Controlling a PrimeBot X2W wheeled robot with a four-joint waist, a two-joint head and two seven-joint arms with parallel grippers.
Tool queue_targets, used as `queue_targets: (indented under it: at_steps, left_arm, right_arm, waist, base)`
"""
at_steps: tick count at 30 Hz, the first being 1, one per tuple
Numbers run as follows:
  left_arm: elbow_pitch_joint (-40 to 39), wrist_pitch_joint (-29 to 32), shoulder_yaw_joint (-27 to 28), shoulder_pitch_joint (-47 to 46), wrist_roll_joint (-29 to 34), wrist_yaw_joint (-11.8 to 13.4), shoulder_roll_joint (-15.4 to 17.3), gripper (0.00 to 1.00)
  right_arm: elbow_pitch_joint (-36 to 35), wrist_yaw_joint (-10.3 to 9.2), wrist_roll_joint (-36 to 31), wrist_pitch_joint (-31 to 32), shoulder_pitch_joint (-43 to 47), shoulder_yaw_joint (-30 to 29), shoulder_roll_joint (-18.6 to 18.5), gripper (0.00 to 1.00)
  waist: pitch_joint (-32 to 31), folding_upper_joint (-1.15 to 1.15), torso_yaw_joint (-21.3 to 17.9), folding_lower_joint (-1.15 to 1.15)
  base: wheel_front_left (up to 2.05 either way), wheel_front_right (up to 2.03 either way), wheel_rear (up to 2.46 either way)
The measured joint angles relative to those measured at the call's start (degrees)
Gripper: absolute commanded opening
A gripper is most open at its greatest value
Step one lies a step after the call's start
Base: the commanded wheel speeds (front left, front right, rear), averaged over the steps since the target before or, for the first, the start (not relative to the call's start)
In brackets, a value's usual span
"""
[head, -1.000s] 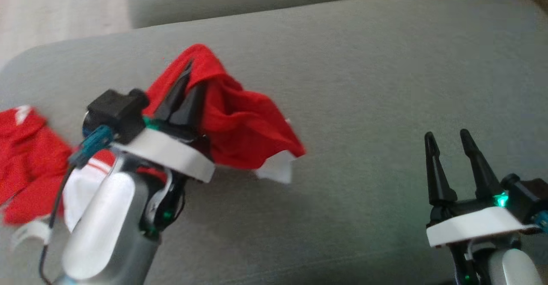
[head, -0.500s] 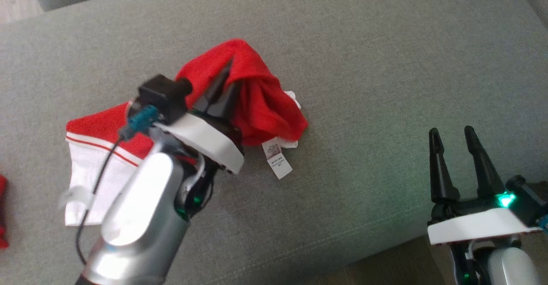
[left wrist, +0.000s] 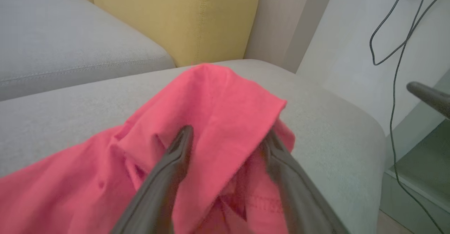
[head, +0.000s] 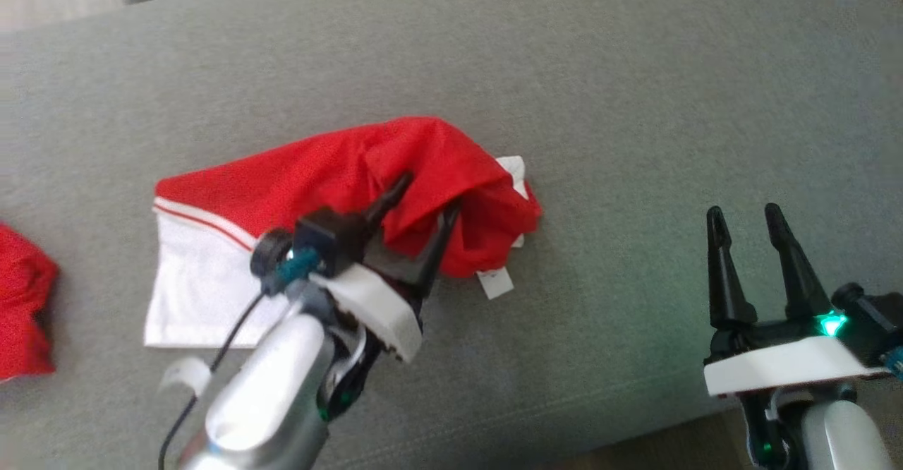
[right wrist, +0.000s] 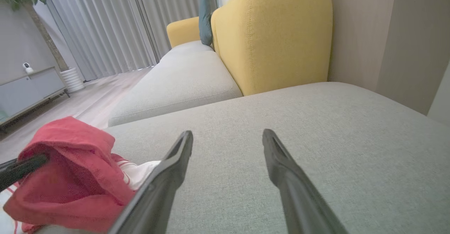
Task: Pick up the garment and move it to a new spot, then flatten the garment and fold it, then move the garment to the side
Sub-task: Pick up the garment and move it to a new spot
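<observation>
**Fingers of our left gripper (head: 430, 195) have parted, and the garment (head: 338, 173) has sunk onto the cushion (head: 635, 103)**

Half a second ago we had those two fingers pinched together under a raised peak of red cloth. Now they stand well apart and the peak has dropped. Our head camera has shifted too, so we do not count the slide of the whole scene as a move of the things.

Red fabric bunches between and around the spread fingers. In the left wrist view it drapes across the gap and touches both of them, but nothing is clamped.

Our right gripper (head: 743, 211) sits at the lower right. Its fingers are apart with nothing between them, over bare grey cushion and well away from the garment.

The garment lies on the cushion left of centre in the head view. Its right end is heaped up at the left gripper. Its left part lies flatter: red above, and below it a white panel edged with a thin red stripe. A white care label (head: 495, 283) pokes out just beside the heaped end.

A second red cloth (head: 25, 308) sits at the far left edge, apart from the garment.

Behind the cushion stands a yellow backrest (right wrist: 274, 33), and in the left wrist view dark cables (left wrist: 393, 51) hang down a pale wall.
</observation>
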Motion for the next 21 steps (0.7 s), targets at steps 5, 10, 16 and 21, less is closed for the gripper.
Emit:
queue_targets:
  at_steps: [5, 10, 16, 21]
  left_arm:
    - [-2.45, -1.88, -0.63, 5.17, 0.12, 1.18, 0.65, 1.00]
    - [-6.92, -3.81, 1.59, 9.35, 0.13, 3.91, 2.10, 1.00]
    - [-11.21, -4.64, 8.48, 11.70, 0.11, 8.28, 4.25, 1.00]
    - [-12.48, -4.70, 13.73, 15.07, -0.45, 10.54, 6.95, 1.00]
  right_arm:
    - [0.09, 0.00, -0.58, 0.53, 0.14, -0.11, 0.00, 1.00]
    - [-0.05, 0.00, -1.08, 1.09, 0.30, -0.56, 0.00, 1.00]
    - [-0.27, 0.00, -1.99, 2.12, 0.32, -0.98, 0.00, 1.00]
    - [-1.13, 0.00, -3.22, 3.45, 1.47, -1.27, 0.00, 1.00]
  waist:
    - [-1.81, 0.00, 2.70, 0.00]
    - [-3.22, 0.00, 5.55, 0.00]
    - [-4.73, 0.00, 8.33, 0.00]
    - [-6.44, 0.00, 10.20, 0.00]
  base:
    - [0.00, 0.00, 0.00]
    - [0.00, 0.00, 0.00]
    - [0.00, 0.00, 0.00]
    - [0.00, 0.00, 0.00]
